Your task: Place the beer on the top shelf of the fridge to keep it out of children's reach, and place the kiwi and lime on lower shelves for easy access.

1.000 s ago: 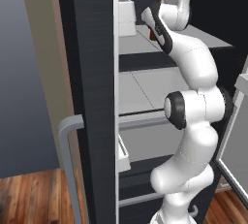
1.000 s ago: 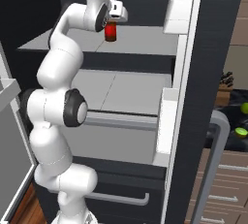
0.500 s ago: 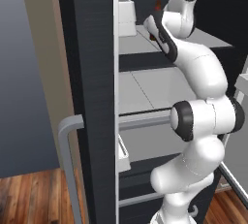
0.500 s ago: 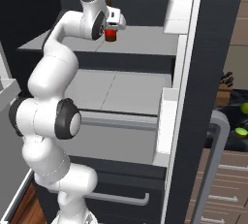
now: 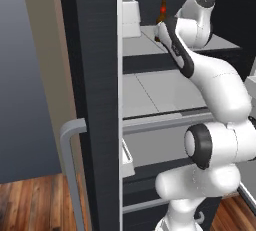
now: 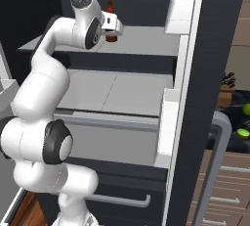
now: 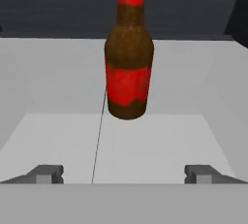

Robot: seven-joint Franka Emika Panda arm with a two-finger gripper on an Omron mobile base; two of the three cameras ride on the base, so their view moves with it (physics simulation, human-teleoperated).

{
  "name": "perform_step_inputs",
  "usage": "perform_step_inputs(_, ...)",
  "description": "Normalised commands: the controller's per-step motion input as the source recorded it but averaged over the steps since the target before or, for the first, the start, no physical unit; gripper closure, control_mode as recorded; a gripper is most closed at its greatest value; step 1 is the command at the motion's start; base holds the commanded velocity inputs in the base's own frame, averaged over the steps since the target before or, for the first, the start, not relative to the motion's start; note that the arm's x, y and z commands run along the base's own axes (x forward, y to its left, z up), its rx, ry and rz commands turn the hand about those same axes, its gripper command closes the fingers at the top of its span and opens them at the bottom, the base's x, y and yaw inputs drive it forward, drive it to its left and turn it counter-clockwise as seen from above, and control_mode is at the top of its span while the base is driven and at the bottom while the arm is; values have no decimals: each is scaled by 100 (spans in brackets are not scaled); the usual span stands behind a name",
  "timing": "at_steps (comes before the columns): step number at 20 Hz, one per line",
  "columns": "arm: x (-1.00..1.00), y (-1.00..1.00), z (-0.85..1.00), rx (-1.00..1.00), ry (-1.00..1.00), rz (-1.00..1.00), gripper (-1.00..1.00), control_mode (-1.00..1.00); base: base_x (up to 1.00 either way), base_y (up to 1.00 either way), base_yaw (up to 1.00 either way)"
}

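Item: slim dark brown glass beer bottle (image 7: 129, 68), red label and red neck; no legible writing on the label. It stands upright on the pale grey top shelf (image 7: 160, 143) of the tall black fridge (image 5: 95, 75), just right of the shelf's centre seam, with bare shelf on both sides. Claw (image 7: 125, 173): jaws spread wide, short of the bottle, gripping nothing. Far right, outside the fridge: round yellow-green lime (image 6: 247, 109); flat-faced green kiwi half (image 6: 242, 133).

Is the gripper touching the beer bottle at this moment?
Apart. In the hand view the beer stands upright on the top shelf, and bare shelf shows between it and the open gripper.
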Motion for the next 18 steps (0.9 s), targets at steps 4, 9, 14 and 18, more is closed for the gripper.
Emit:
perform_step_inputs(4,-71,0,-1,0,0,0,-100,-100,0,0,0)
perform_step_inputs(9,-77,6,-19,-3,0,0,-100,-100,0,0,0)
perform_step_inputs(14,-69,2,-30,-3,0,0,-100,-100,0,0,0)
perform_step_inputs(18,-51,0,-19,-1,0,0,-100,-100,0,0,0)
